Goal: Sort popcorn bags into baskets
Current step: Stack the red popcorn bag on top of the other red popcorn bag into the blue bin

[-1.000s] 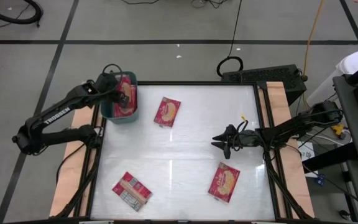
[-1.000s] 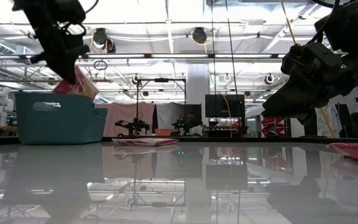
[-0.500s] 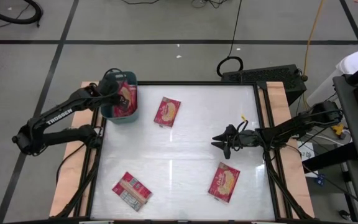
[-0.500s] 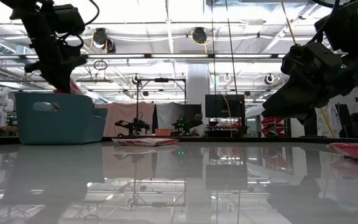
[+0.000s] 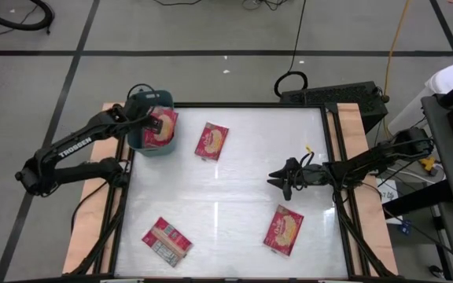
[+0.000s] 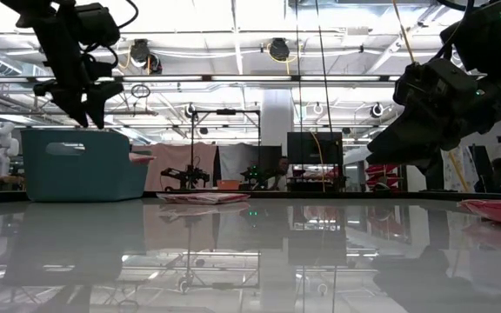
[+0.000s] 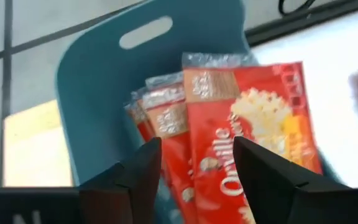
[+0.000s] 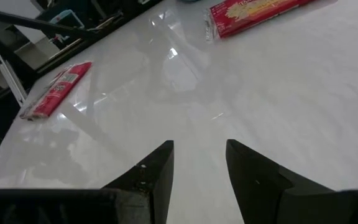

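Note:
The teal basket (image 5: 149,151) (image 6: 68,169) stands at the table's far left corner with several red popcorn bags in it. The top bag (image 5: 163,126) (image 7: 253,118) lies picture side up on the others, one end sticking out over the basket's rim (image 6: 140,158). My left gripper (image 5: 142,119) (image 7: 194,165) hangs open just above the basket, its fingers apart over that bag and clear of it. My right gripper (image 5: 277,180) (image 8: 197,162) stands open above the table's right middle, with nothing between its fingers.
Three more popcorn bags lie flat on the white table: one right of the basket (image 5: 211,141), one near the front left (image 5: 166,241), label side up, and one near the front right (image 5: 283,230). The table's middle is bare.
My left gripper has opened and let go of the popcorn bag that it held upright over the basket. The bag has dropped and tipped over; it now lies slanted on the other bags in the basket. My right arm has kept still.

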